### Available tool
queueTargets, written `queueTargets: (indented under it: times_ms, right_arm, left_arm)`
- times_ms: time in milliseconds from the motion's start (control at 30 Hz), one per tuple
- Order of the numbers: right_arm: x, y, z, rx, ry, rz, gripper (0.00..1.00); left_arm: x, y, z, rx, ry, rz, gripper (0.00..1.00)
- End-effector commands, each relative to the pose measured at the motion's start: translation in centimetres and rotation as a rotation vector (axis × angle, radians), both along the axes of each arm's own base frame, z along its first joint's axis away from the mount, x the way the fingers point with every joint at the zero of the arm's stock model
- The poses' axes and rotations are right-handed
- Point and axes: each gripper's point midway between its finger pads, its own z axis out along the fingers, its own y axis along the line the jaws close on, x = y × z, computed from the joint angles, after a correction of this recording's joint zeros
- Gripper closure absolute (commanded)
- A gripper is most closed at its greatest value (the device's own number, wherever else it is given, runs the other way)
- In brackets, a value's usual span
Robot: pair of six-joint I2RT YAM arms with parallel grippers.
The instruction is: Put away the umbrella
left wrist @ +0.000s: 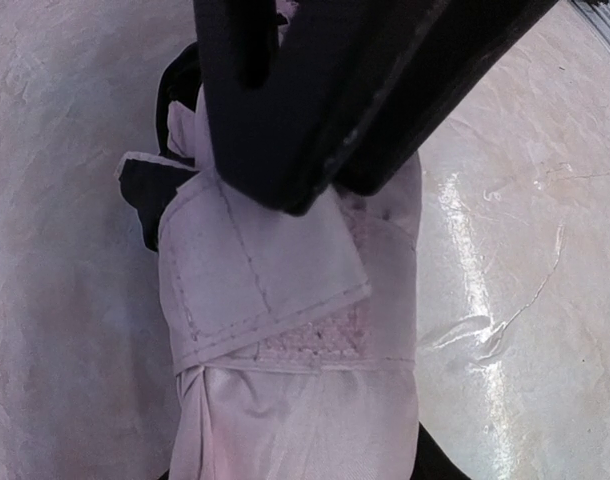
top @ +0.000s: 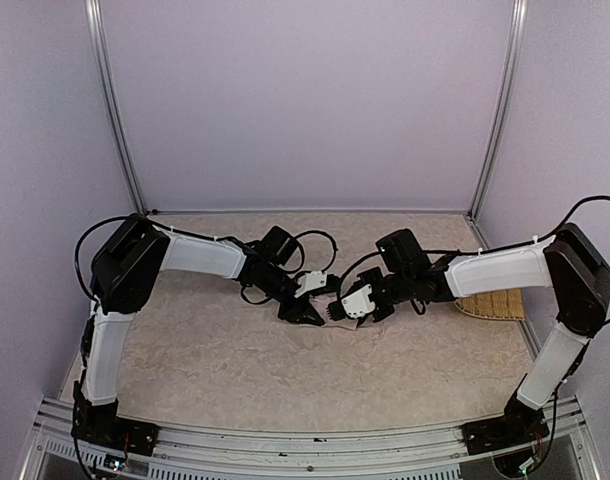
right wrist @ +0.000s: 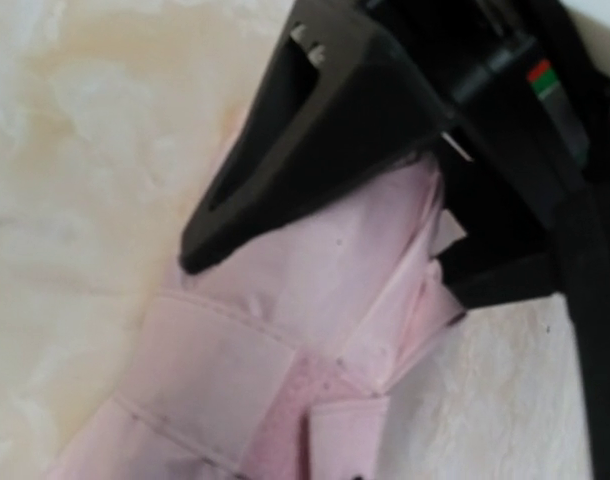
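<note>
The pale pink folded umbrella (left wrist: pixel 305 420) lies on the table at the centre, with both grippers meeting over it. In the top view it is hidden under them. Its strap (left wrist: pixel 255 280) wraps around the bundle, with a velcro patch (left wrist: pixel 315 340) showing below the flap. My left gripper (top: pixel 307 312) is shut around the umbrella's body. Its fingers (right wrist: pixel 285 150) straddle the pink fabric (right wrist: pixel 325 260) in the left wrist view. My right gripper (top: pixel 337 310) is closing, and its fingertips (left wrist: pixel 290 195) sit on the end of the strap flap.
A woven straw mat (top: pixel 493 305) lies at the right edge of the table, under the right forearm. The beige marbled tabletop (top: pixel 235 360) is closed in by lilac walls at the back and sides. Cables loop above both wrists.
</note>
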Motion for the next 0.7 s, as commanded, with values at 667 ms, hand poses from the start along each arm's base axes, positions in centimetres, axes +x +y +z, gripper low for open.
queueTargets:
  times_ms: [667]
  right_arm:
    - [3.5, 1.0, 1.5, 0.043, -0.110, -0.152, 1.00]
  left_arm:
    - [-2.4, 1.3, -3.6, 0.091, 0.093, -0.043, 0.91]
